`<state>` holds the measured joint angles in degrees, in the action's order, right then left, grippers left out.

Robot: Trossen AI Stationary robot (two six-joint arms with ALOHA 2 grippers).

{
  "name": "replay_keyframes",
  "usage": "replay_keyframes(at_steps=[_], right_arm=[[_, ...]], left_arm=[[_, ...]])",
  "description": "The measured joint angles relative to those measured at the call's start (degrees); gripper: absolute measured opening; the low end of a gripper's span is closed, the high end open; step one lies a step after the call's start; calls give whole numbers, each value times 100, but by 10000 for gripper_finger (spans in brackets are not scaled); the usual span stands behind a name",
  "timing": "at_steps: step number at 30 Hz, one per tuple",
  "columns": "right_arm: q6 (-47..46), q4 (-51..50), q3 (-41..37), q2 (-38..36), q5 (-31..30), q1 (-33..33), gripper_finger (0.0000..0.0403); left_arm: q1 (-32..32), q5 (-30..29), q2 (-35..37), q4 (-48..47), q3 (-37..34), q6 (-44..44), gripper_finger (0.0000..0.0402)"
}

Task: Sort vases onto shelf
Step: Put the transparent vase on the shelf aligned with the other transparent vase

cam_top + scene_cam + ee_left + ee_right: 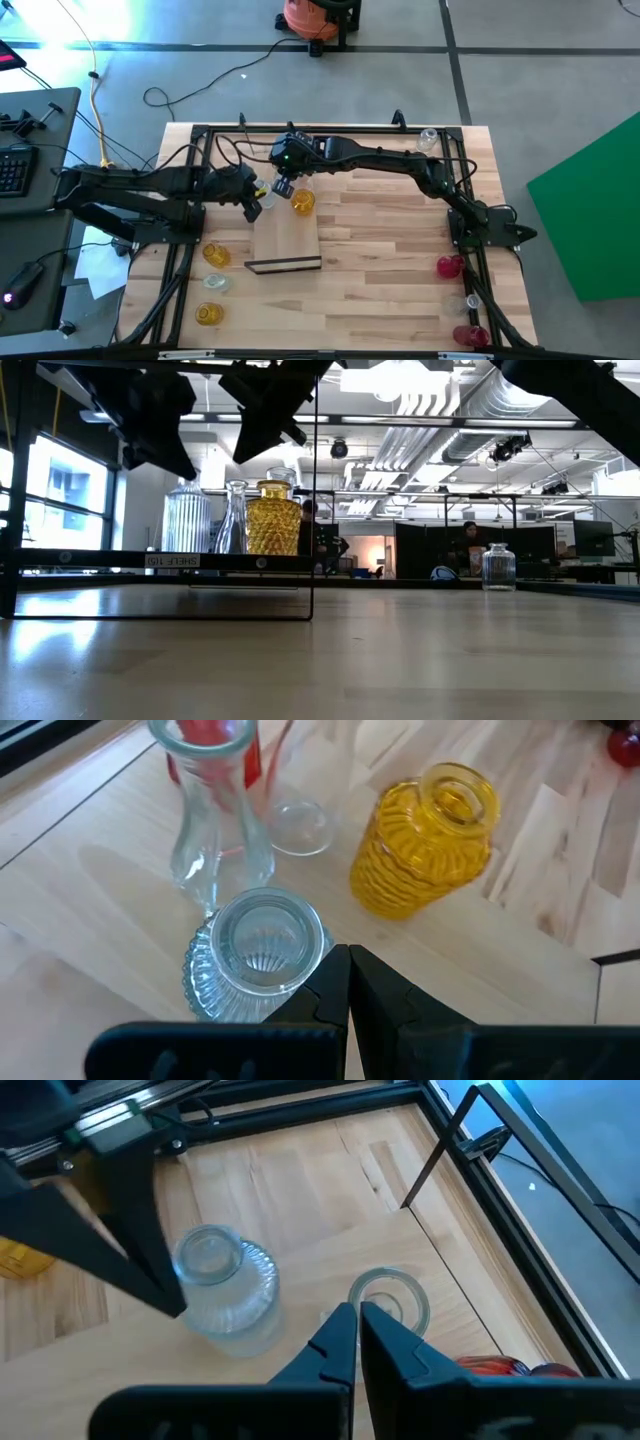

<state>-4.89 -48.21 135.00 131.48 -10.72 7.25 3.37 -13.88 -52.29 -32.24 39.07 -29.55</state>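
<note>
Behind the slatted wood surface (pixel 400 250), an open workshop with ceiling ducts and desks stretches away as two dark arms meet over the shelf (pixel 287 240), a pale board with a dark strip along its near edge. The left hand (pixel 254 209) hovers just above a ribbed clear vase (pixel 255 955), its fingers pressed together and holding nothing; the right hand (pixel 283 187), likewise pressed together and empty, hangs beside it over the board's far end. Several vases stand in a close group there: the ribbed clear one, a slim clear one with a narrow waist (pixel 212 825), another clear one, a red one, and an amber vase (pixel 303 202) with a textured body. Others wait on the surface: two amber and one clear piece (pixel 213 283) near the left frame rail, red ones (pixel 449 267) near the right rail, and a clear one (pixel 428 137) at the far right corner.

Glass of this kind looks light but rigid, smooth and unforgiving; a hard squeeze or a knock against a neighbour could chip it or tip it. The ribbed and textured bodies should give the fingers some purchase, while the slim vase seems the easiest to topple. The neck or rim, narrower than the bulbous body, appears the safest place to take hold, approached from straight above.
</note>
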Motion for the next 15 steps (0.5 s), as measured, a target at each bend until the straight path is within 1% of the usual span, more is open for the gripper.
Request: replay_keyframes(at_steps=[15], right_arm=[[121,-4,0,0,21,0,0]], left_arm=[[472,159,0,-13,0,239,0]])
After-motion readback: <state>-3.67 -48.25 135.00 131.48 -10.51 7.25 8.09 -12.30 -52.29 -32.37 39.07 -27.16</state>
